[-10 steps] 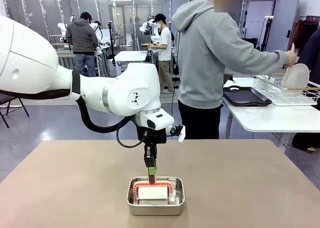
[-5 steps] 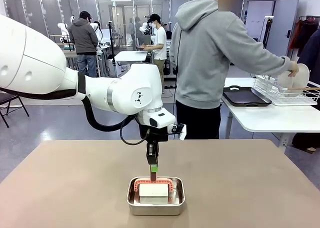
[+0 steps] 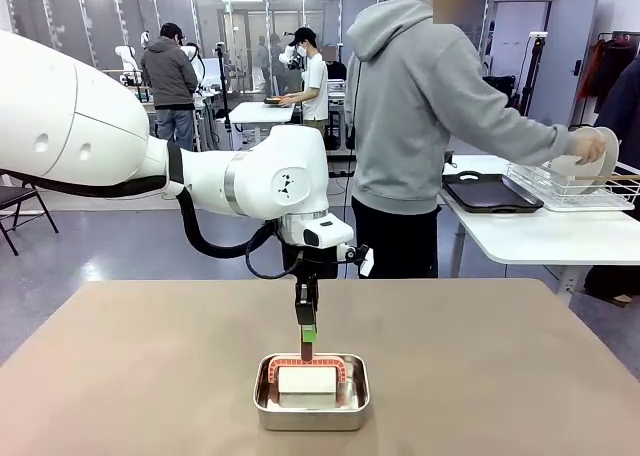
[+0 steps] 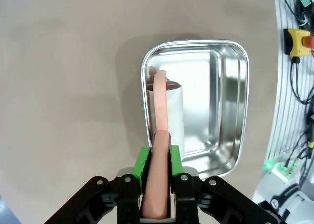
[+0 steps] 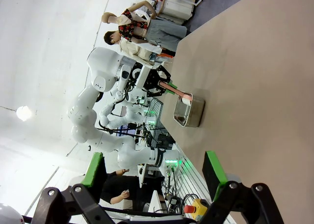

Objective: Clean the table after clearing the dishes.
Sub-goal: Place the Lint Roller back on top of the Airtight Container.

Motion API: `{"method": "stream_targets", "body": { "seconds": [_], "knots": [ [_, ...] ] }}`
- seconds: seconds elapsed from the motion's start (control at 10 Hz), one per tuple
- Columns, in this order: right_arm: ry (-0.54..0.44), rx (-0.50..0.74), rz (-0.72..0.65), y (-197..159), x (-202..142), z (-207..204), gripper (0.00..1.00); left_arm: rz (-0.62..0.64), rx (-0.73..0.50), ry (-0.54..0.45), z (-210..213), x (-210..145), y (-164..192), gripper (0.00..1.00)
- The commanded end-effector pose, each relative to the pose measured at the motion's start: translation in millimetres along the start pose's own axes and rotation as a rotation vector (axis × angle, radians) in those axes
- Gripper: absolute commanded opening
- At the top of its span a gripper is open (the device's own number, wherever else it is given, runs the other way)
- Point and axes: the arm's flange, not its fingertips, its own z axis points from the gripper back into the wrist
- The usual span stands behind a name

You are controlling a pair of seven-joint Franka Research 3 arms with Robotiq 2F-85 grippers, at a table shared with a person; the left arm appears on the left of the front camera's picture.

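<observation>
The light-brown table (image 3: 140, 376) carries a small steel pan (image 3: 266, 408) near its front middle. In the pan lies a white cleaning roller (image 3: 306, 381) with a salmon-pink arched handle (image 4: 160, 106). My left gripper (image 3: 308, 338) points straight down over the pan, and its green pads press both sides of that handle (image 4: 157, 157). My right gripper (image 5: 153, 167) stands wide open with nothing between its fingers, far from the pan (image 5: 189, 111). Of the dishes, a white plate (image 3: 592, 156) is in the person's hand at a wire rack, and a dark tray (image 3: 492, 193) lies on the white side table.
The person (image 3: 420, 126) stands at the table's far edge, turned toward the white side table (image 3: 540, 238) with the dish rack (image 3: 560, 186). Cables and a yellow stop button (image 4: 297, 41) sit beyond the table's near edge. Other people work at tables farther back.
My left gripper has kept about the same height above the pan, still on the pink handle. The person's hand has carried the white plate further over the rack.
</observation>
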Motion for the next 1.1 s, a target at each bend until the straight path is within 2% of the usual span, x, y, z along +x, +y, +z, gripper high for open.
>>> {"method": "stream_targets", "body": {
  "seconds": [0.0, 0.1, 0.2, 0.3, 0.4, 0.5, 0.6, 0.8, 1.0],
  "knots": [
    [0.001, 0.005, 0.017, 3.7, -1.6, 0.2, 1.0, -0.004, 0.015, 0.022, -11.7, -5.8, 11.2, 0.38],
    [0.001, 0.005, 0.017, 3.7, -1.6, 0.2, 1.0, -0.003, 0.021, 0.024, -7.4, -4.2, 9.9, 0.4],
    [0.001, 0.005, 0.017, 3.7, -1.6, 0.2, 1.0, -0.007, 0.025, 0.014, -1.4, -3.6, 7.9, 0.56],
    [0.001, 0.005, 0.017, 3.7, -1.6, 0.2, 1.0, -0.009, 0.031, 0.02, 2.8, -4.2, 6.4, 0.59],
    [0.001, 0.005, 0.017, 3.7, -1.6, 0.2, 1.0, -0.002, 0.029, 0.023, 7.4, -5.3, 6.0, 0.75],
    [0.001, 0.005, 0.017, 3.7, -1.6, 0.2, 1.0, 0.001, 0.035, 0.017, 11.4, -6.4, 4.9, 0.77],
    [0.001, 0.005, 0.017, 3.7, -1.6, 0.2, 1.0, 0.009, 0.039, 0.013, 16.2, -8.5, 4.3, 0.93],
    [0.001, 0.005, 0.017, 3.7, -1.6, 0.2, 1.0, 0.018, 0.057, 0.012, 26.5, -12.5, 2.9, 1.0],
    [0.001, 0.005, 0.017, 3.7, -1.6, 0.2, 1.0, 0.021, 0.064, 0.0, 33.9, -14.4, 2.9, 1.0]
  ]
}}
